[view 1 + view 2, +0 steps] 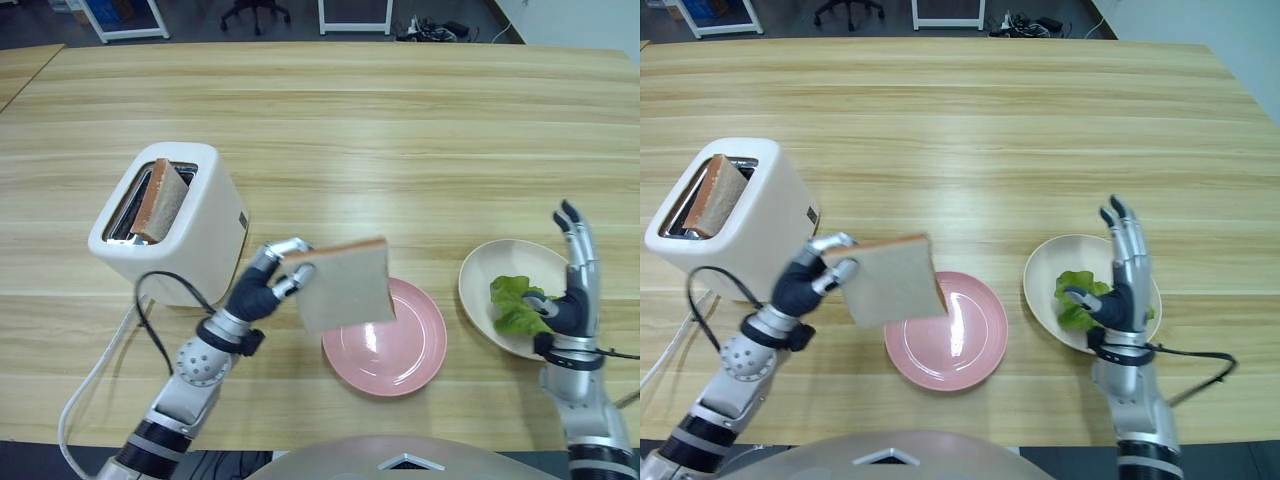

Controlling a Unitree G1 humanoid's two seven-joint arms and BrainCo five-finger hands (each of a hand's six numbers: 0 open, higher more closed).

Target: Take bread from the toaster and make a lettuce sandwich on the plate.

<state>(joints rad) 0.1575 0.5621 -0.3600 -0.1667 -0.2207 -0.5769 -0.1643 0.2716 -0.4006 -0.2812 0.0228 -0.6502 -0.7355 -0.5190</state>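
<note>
Two pcs of bread are seen. One bread slice is clamped in the curled fingers of the left hand, lower centre, and held tilted above the left rim of the pink plate. A second slice is left standing in the toaster, mid-left. Lettuce is kept in the cream bowl, lower right. The right hand is raised at the bowl's right rim, fingers straight & apart, nothing gripped, w/ thumb just beside the lettuce.
</note>
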